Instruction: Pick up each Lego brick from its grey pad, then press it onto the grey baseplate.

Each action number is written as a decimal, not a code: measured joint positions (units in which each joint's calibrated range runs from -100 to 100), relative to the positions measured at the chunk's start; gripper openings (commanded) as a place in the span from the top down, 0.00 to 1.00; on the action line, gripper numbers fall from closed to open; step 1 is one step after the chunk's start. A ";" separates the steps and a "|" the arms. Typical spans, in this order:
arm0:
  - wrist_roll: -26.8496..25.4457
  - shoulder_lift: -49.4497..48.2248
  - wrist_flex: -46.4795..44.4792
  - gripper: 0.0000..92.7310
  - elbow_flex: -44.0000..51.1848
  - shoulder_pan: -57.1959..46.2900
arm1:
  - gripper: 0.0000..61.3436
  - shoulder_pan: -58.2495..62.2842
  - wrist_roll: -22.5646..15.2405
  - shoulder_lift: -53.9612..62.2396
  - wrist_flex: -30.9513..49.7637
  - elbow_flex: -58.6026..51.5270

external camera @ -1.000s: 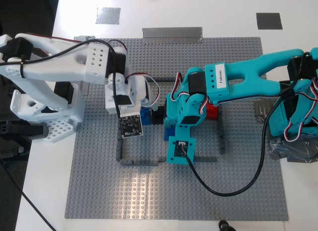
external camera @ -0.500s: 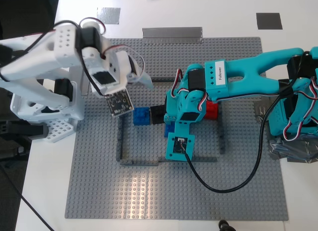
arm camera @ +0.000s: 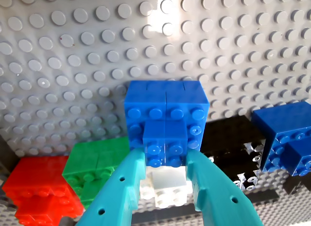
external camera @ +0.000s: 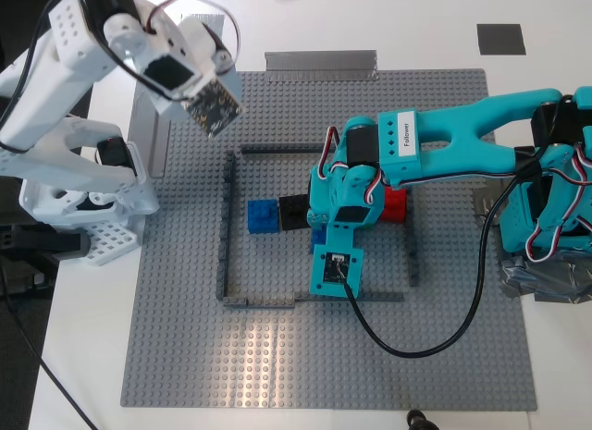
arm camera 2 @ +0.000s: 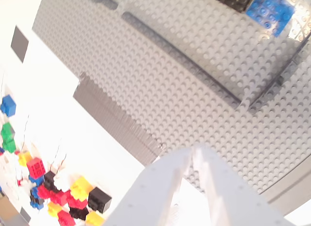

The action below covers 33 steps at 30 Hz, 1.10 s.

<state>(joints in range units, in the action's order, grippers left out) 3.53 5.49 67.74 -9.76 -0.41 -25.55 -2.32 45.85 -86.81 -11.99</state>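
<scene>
My first gripper [arm camera: 165, 155], teal, is shut on a blue Lego brick [arm camera: 165, 109] that sits low among green [arm camera: 97, 163], white and black bricks on the grey baseplate [external camera: 370, 356]. In the exterior view this gripper [external camera: 319, 234] is inside the dark frame [external camera: 225, 227]. A second blue brick [external camera: 263, 215] stands free on the plate beside a black brick [external camera: 294, 211]. My second gripper [arm camera 2: 192, 158], white, is shut and empty, raised at the exterior view's upper left [external camera: 220, 43]. One grey pad [external camera: 500, 38] lies bare at the top right. The other is hidden behind the second arm.
A red brick [external camera: 396, 206] stands next to the first arm. A silver tape strip [external camera: 320, 62] lies along the plate's far edge. The second wrist view shows a pile of loose coloured bricks [arm camera 2: 53, 187] on the white table beyond the plate.
My second gripper has let go of the free blue brick and risen away to the exterior view's upper left. My first gripper has barely moved, still on its blue brick.
</scene>
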 measured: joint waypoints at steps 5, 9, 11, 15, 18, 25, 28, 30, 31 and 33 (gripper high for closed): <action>0.00 -0.42 0.26 0.88 -0.20 -0.30 | 1.00 -12.27 0.20 -3.02 1.61 5.90; 0.00 -1.18 1.04 0.82 -0.20 -0.44 | 1.00 -19.45 0.64 -5.44 4.51 6.29; 0.00 -1.69 1.04 0.78 -0.20 -0.44 | 1.00 -23.09 0.68 -7.51 5.79 6.48; 0.00 -2.28 1.13 0.76 -0.20 -0.07 | 1.00 -29.55 1.42 -13.30 6.52 9.28; 0.00 -2.28 1.13 0.77 -0.20 0.00 | 1.00 -33.18 2.25 -17.53 6.52 11.90; 0.00 -2.54 3.13 0.77 1.07 0.00 | 1.00 -42.18 3.81 -20.64 6.76 13.44; 0.00 -2.96 6.26 0.77 5.17 0.00 | 1.00 -46.00 4.25 -22.11 8.21 13.44; 0.05 -4.31 8.87 0.77 8.20 0.00 | 1.00 -48.00 4.74 -24.35 8.53 13.44; 0.26 -5.24 9.91 0.79 9.85 0.00 | 1.00 -48.55 5.18 -25.73 8.61 13.73; 0.00 -7.27 12.96 0.87 13.76 -0.07 | 1.00 -48.91 5.62 -28.67 8.61 15.09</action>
<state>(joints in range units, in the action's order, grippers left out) 3.53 -1.78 80.70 4.00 -0.48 -74.45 3.30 17.18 -78.20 3.09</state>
